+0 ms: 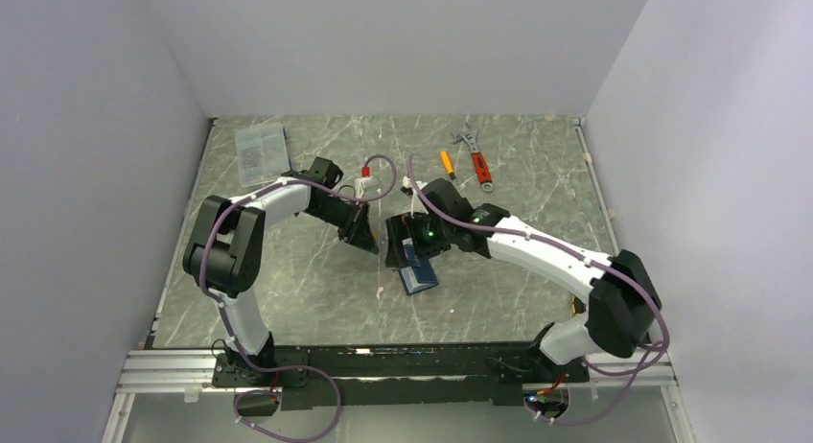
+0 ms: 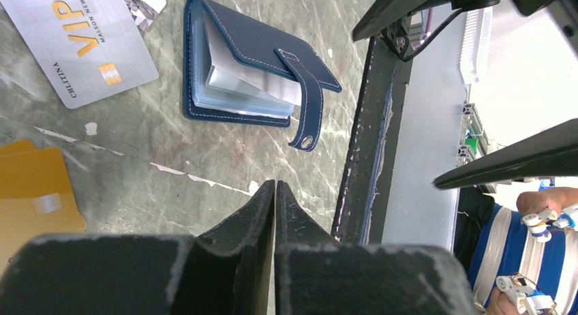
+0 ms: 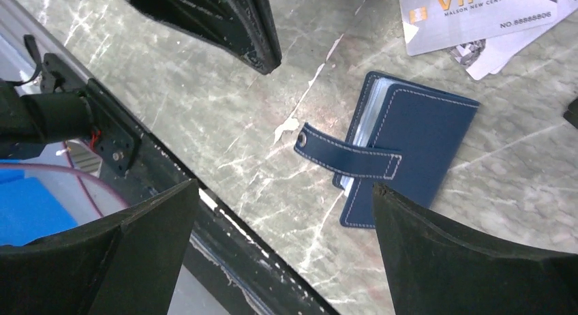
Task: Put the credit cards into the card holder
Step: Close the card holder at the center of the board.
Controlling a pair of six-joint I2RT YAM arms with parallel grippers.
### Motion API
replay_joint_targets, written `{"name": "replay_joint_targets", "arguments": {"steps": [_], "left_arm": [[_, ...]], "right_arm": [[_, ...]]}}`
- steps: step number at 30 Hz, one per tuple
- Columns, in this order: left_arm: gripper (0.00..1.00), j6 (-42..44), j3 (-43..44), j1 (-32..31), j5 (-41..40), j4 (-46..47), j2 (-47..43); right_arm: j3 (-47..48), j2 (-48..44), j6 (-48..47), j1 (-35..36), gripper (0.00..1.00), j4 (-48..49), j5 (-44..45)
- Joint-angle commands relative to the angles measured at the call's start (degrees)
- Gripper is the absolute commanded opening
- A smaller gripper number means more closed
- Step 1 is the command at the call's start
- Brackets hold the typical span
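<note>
Navy wallet point(image 1: 418, 273), strap unsnapped, held by neither arm.
From above, you see it just below the right gripper point(image 1: 398, 252), with the left gripper point(image 1: 367, 240) near. In your left wrist view the jaws are pinched shut on nothing; the white-stitched wallet lies beyond the tips, clear sleeves bulging, with a silver card point(image 2: 82, 42) and gold cards point(image 2: 34, 199) to their left. In the right wrist view your jaws stand wide; the wallet lies ahead, nearer the right finger.

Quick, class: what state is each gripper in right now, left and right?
Left gripper: closed, holding nothing.
Right gripper: open, empty, over the card holder.
</note>
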Motion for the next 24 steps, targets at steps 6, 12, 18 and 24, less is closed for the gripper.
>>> {"name": "replay_joint_targets", "arguments": {"steps": [6, 12, 18, 24], "left_arm": [[0.09, -0.84, 4.63, -2.86, -0.95, -0.18, -1.34], [0.02, -6.71, 0.28, -6.8, -5.29, 7.08, -0.54], [0.01, -6.34, 1.18, -6.32, -4.83, 7.27, 1.07], [0.0, -5.33, 1.17, -6.18, -5.35, 6.55, -0.9]], "right_arm": [[-13.3, -7.51, 2.35, -13.67, 1.0, 3.9, -5.86], [-14.45, -3.3, 2.89, -11.62, 0.81, 6.89, -1.57], [-13.09, -0.92, 3.43, -7.05, 0.75, 5.13, 4.83], [-13.25, 1.89, 5.27, -5.48, 0.76, 4.89, 10.85]]}}
